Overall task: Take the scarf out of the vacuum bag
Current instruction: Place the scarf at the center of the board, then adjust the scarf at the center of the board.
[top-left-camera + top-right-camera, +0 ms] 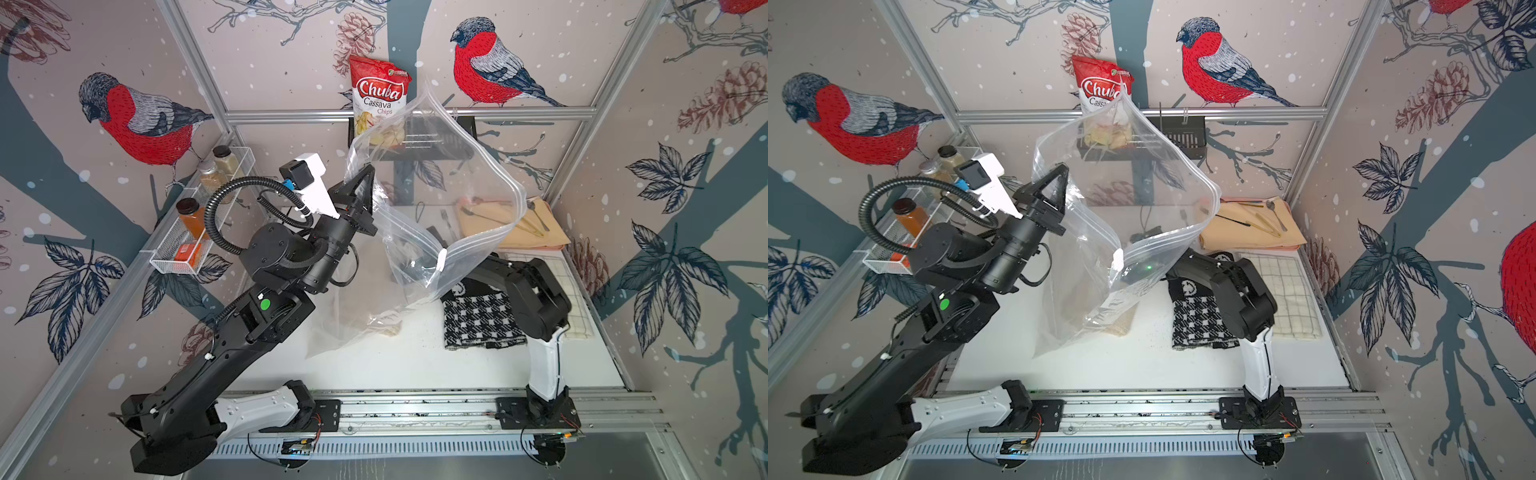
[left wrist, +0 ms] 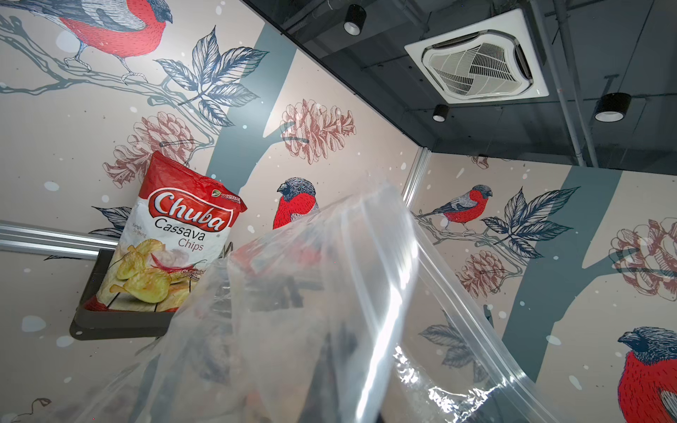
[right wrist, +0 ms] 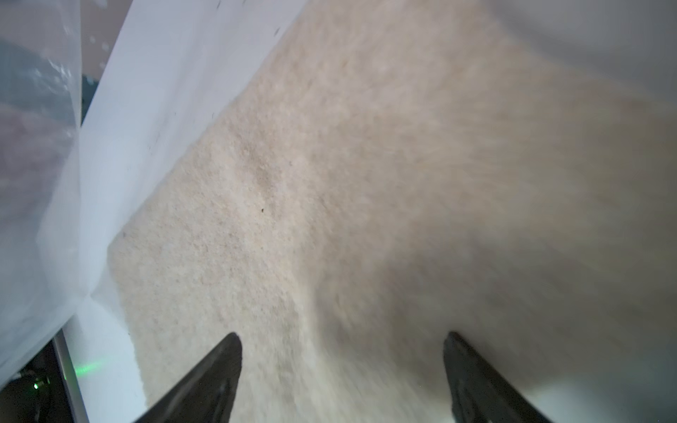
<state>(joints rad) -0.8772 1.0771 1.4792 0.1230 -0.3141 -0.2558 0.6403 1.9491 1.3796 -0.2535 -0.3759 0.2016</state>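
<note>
Nearest the lens in both top views, the left arm (image 1: pixel 232 332) is reaching up from the near left. Its left gripper (image 1: pixel 365 171) is pinching shut on the rim of the vacuum bag (image 1: pixel 399 237), holding the mouth raised over the middle of the table (image 1: pixel 395 370) while the bag's lower end is resting on the white surface. From the right, the right arm (image 1: pixel 536 299) is reaching in under the raised rim, outside the bag. In the right wrist view the right gripper (image 3: pixel 342 335) is standing with jaws spread wide and nothing between them, close over the scarf (image 3: pixel 366 175), a cream fleecy cloth lying on the table outside the bag; whether the tips are touching it cannot be told. A black-and-white houndstooth cloth (image 1: pixel 478 320) is lying outside the bag, on the right, under the right arm. Judged from this, the bag is open and the scarf is out of it.
</note>
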